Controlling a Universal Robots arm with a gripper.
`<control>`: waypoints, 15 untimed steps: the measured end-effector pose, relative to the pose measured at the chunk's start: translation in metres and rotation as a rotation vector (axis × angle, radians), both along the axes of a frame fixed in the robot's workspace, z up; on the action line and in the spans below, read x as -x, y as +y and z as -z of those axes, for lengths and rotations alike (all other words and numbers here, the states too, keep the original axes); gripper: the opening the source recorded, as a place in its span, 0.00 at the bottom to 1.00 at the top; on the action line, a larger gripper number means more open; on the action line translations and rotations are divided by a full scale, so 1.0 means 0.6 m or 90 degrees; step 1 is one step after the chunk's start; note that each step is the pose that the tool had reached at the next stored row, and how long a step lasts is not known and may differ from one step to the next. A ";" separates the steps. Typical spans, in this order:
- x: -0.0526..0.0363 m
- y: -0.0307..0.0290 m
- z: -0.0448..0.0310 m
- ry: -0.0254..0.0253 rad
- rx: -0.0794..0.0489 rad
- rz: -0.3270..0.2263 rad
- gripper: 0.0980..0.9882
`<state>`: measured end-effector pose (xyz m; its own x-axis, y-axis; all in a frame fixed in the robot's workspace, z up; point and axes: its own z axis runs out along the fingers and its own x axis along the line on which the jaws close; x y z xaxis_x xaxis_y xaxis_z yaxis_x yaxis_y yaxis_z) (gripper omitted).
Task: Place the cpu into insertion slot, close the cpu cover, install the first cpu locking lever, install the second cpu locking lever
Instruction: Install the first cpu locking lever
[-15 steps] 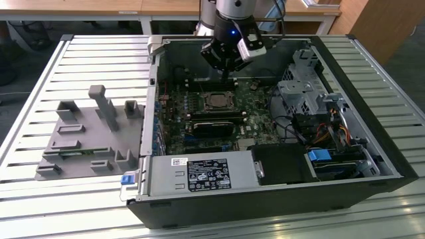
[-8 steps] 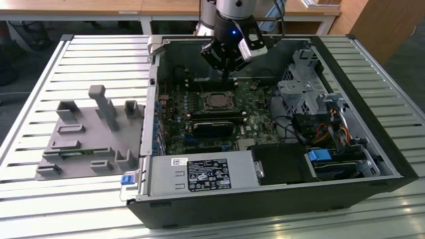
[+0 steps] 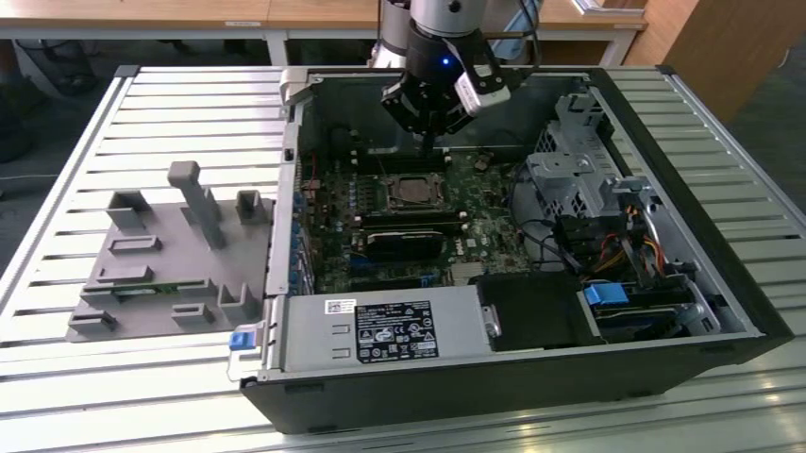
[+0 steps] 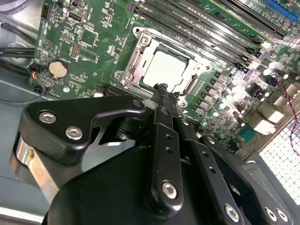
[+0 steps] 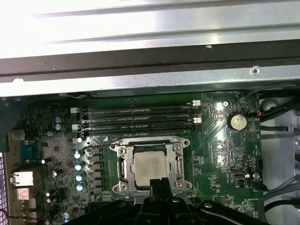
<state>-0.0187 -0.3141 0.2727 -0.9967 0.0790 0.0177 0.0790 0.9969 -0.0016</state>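
- Hovering low over the green motherboard (image 3: pixel 334 250) of an open computer case (image 3: pixel 504 396), the gripper (image 3: pixel 428 143) has its tip just beside the insertion slot (image 3: pixel 391 193) — jaws pressed together, pinching nothing.
- The cpu (image 4: pixel 164 70) (image 5: pixel 149 163) lies flat in that slot, silver top up, in both wrist views.
- The cpu cover (image 5: pixel 178 161) lies down around the chip, framing it.
- The case rests on a slatted metal table (image 3: pixel 126 377) — a grey plastic fixture (image 3: pixel 164 255) sits at the exterior view's left.

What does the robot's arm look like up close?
The arm is a silver-grey tube ending in a black wrist with a small blue light. Its tool is matte black, made of chunky rounded links dotted with shiny silver screws, narrowing to a thin tip.
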 end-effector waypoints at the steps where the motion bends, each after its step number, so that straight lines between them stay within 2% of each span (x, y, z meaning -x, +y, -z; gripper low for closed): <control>1: 0.000 0.0000 0.000 0.0000 0.000 -0.003 0.01; 6: 0.000 0.0000 0.000 0.0000 0.000 -0.013 0.01; 8: 0.004 0.0001 0.000 -0.0001 0.000 -0.014 0.01; 11: 0.009 0.0000 0.000 -0.0017 -0.002 -0.014 0.01; 12: 0.009 0.0000 0.000 -0.0021 -0.006 -0.014 0.01; 15: 0.011 0.0000 0.000 -0.0025 -0.035 -0.014 0.01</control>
<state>-0.0255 -0.3141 0.2725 -0.9983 0.0564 0.0175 0.0572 0.9969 0.0533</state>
